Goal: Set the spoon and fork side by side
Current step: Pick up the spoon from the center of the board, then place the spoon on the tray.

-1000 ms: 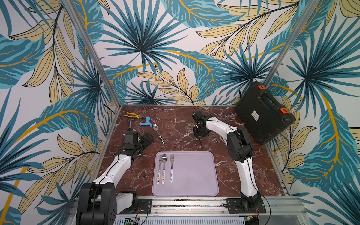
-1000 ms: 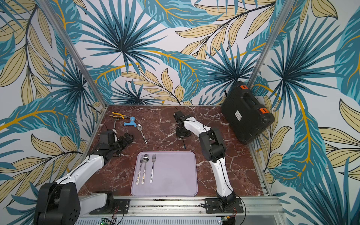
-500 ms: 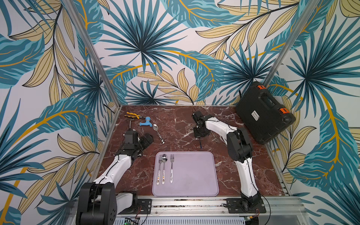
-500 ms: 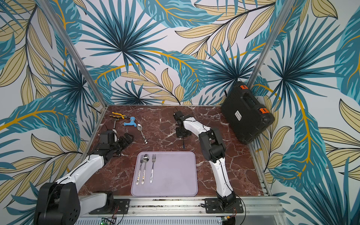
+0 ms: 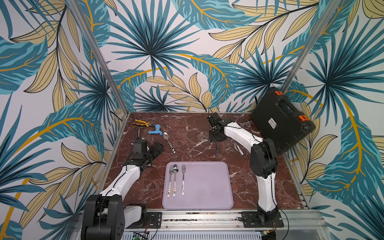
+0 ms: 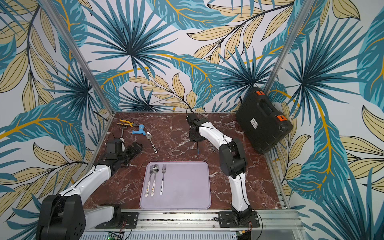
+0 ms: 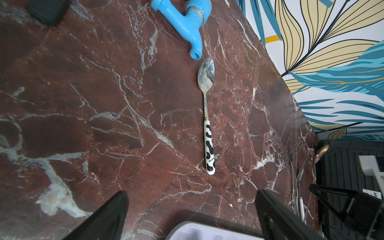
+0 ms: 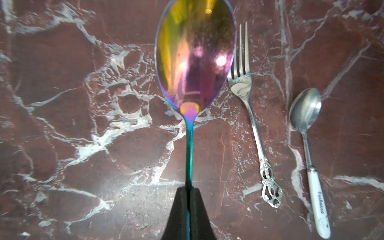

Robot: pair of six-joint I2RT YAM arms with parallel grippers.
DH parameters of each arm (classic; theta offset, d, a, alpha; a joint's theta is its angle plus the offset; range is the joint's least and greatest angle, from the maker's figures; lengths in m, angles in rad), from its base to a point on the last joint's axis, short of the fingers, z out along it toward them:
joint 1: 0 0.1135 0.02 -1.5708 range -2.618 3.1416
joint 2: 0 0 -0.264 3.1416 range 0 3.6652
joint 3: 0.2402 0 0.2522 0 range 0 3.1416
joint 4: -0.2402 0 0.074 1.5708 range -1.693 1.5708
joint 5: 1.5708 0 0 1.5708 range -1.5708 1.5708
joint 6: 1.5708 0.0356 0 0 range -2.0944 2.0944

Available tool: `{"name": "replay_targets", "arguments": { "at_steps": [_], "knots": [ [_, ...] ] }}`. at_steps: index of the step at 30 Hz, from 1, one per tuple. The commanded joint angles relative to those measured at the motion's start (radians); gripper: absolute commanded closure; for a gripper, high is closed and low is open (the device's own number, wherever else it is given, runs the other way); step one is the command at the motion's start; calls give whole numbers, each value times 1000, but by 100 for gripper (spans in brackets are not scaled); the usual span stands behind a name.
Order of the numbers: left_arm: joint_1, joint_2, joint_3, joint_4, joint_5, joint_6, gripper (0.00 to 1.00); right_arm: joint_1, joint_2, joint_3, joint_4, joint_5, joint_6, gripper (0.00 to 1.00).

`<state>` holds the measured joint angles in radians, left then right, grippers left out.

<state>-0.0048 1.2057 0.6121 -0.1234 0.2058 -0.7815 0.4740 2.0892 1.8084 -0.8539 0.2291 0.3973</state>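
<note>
With 12 o'clock at the back wall, the right fingers point(image 5: 216, 138) stand at about 1 o'clock on the marble desk point(image 5: 193, 133). In the wrist view the right fingers point(image 8: 180, 212) are clenched on the thin blue-green handle of the iridescent spoon point(image 8: 195, 62). Its bowl points away from them and looms large and blurred over the desk, so it looks lifted; whether its tip touches the desk cannot be told. In a top view only a thin blue strip of this spoon point(image 5: 217, 148) shows, sticking out toward 6 o'clock.

Just beside the bowl the ornate fork point(image 8: 253, 116) lies flat on the desk. Beyond it lies a white-handled spoon point(image 8: 307, 141), nearly parallel to the fork and apart from it. In a top view both sit at about 4 o'clock from the right fingers, partly under the arm.

The left fingers point(image 5: 158, 148) hover at about 9 o'clock, spread wide and holding nothing. Ahead of them a cow-patterned spoon point(image 7: 207, 116) lies with its bowl near the mouth of a blue tap point(image 7: 187, 22). Yellow pliers point(image 5: 142, 123) lie at 11 o'clock.

The lilac tray point(image 5: 207, 187) sits at 6 o'clock. At its 9 o'clock side a fork point(image 5: 170, 178) and a spoon point(image 5: 175, 176) lie close together. A second fork point(image 5: 183, 178) lies just beside them, all handles toward 6 o'clock. A black case point(image 5: 280, 122) leans at 2 o'clock.
</note>
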Motion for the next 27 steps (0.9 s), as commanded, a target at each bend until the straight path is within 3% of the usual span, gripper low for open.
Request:
{"name": "replay_targets", "arguments": {
  "at_steps": [1,12,27],
  "knots": [
    [7,-8,-6,0,-4,11,0,30,-48,-23,-49,24,20,100],
    [8,-14,-10,-1,-3,11,0,155,-162,-101,-78,41,110,100],
    [6,-8,-10,3,-2,7,0,421,-310,-355,-31,69,391,100]
  ]
}}
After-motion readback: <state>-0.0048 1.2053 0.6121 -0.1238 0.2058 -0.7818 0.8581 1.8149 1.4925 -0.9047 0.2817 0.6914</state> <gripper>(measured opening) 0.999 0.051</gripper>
